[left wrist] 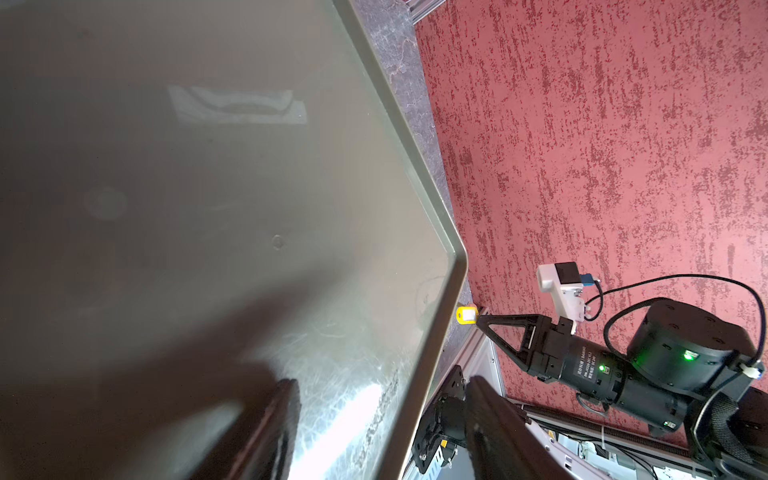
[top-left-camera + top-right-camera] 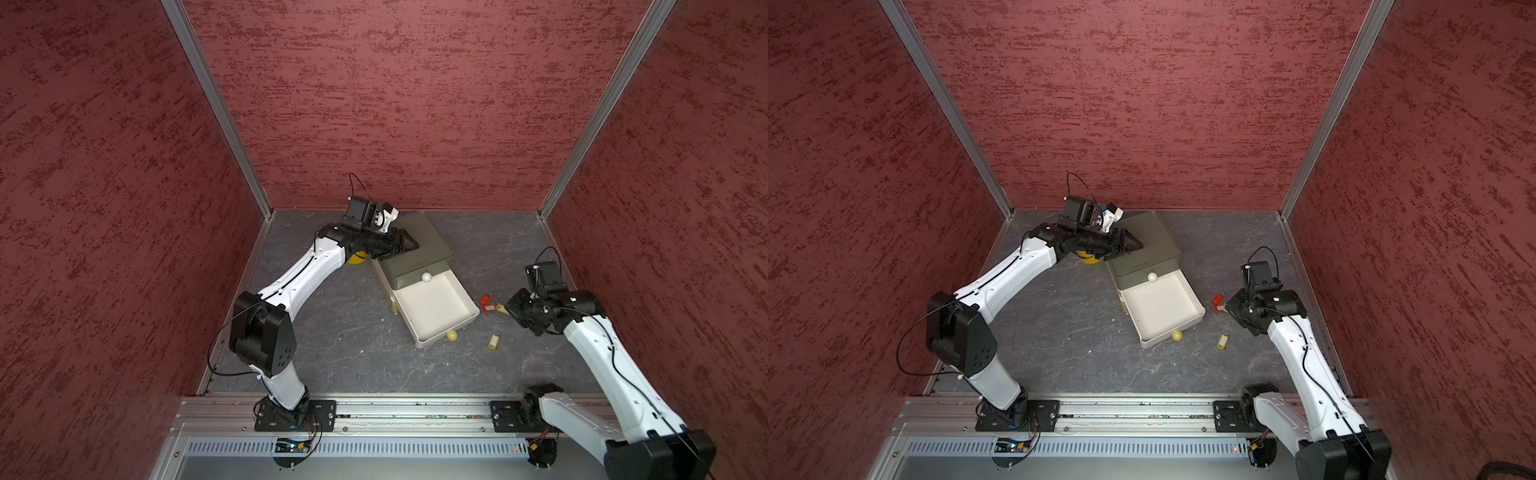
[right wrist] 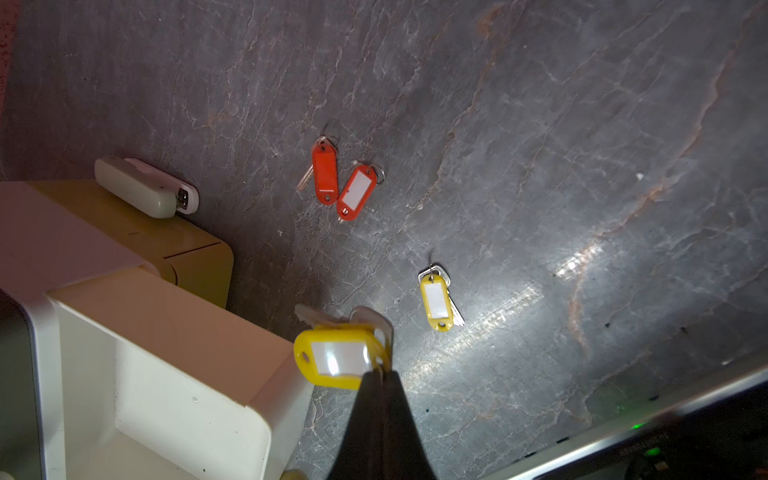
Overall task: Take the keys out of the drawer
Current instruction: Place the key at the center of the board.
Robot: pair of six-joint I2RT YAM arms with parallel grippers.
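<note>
The white drawer (image 2: pixel 432 307) stands pulled out of the olive cabinet (image 2: pixel 428 243), and nothing shows inside it. My right gripper (image 3: pixel 380 374) is shut on a yellow-tagged key (image 3: pixel 334 359) and holds it above the floor just off the drawer's corner; a top view shows that gripper (image 2: pixel 505 309) right of the drawer. Two red-tagged keys (image 3: pixel 325 170) (image 3: pixel 356 192) and another yellow-tagged key (image 3: pixel 436 301) lie on the grey floor. My left gripper (image 2: pixel 411 245) hovers above the cabinet's top, jaws apart, with one finger (image 1: pixel 270 432) over the top.
Round knobs sit on the open drawer's front (image 2: pixel 451 335) and on the drawer above it (image 2: pixel 426 276). A small white stick-shaped object (image 3: pixel 145 187) lies beside the cabinet. A yellow object (image 2: pixel 357 258) shows under my left wrist. Red walls enclose the floor.
</note>
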